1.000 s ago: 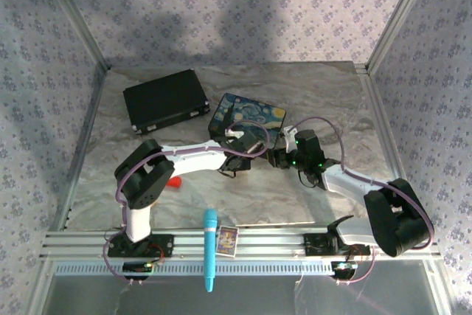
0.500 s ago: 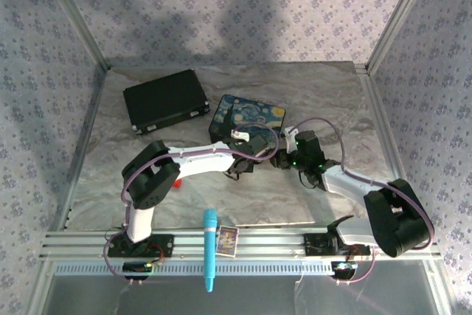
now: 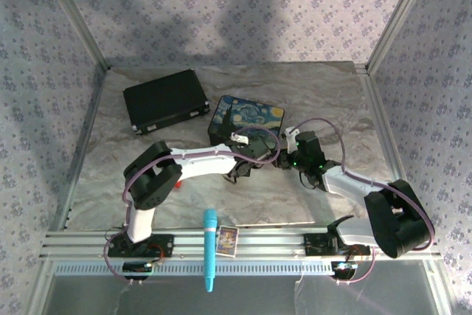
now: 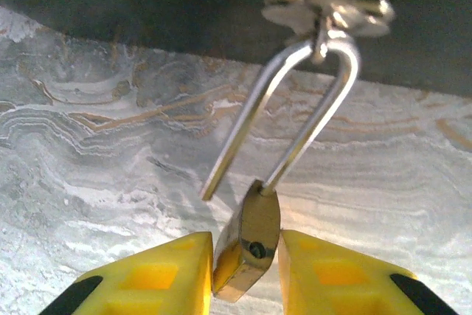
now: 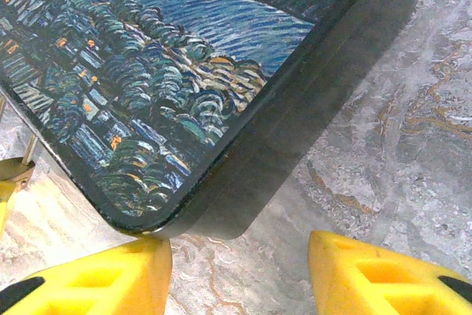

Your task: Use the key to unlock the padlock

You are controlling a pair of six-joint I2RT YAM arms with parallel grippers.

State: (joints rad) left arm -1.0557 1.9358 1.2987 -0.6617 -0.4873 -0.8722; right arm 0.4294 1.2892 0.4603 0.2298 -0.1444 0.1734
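The padlock [image 4: 247, 248], a tiny brass body with a silvery shackle [image 4: 310, 101], hangs from the metal hasp [image 4: 332, 5] on the front of the painted box [image 3: 247, 117]. One shackle leg stands free of the body. My left gripper [image 4: 243, 274] is shut on the brass body, a yellow finger [image 4: 158, 274] on each side. It sits at the box's front edge [image 3: 240, 170]. My right gripper [image 5: 236, 285] is open at the box's near corner [image 5: 147, 215], with bare table between its fingers [image 5: 383, 282]. The key is hidden.
A black case [image 3: 165, 99] lies at the back left of the marbled table [image 3: 317, 94]. A blue cylinder [image 3: 210, 250] and a small printed card box [image 3: 227, 240] rest on the front rail. Metal frame posts and patterned walls close in both sides.
My left arm's elbow has swung to the right, covering a small red thing on the table. The left gripper stays at the box's front. The right arm has hardly moved.
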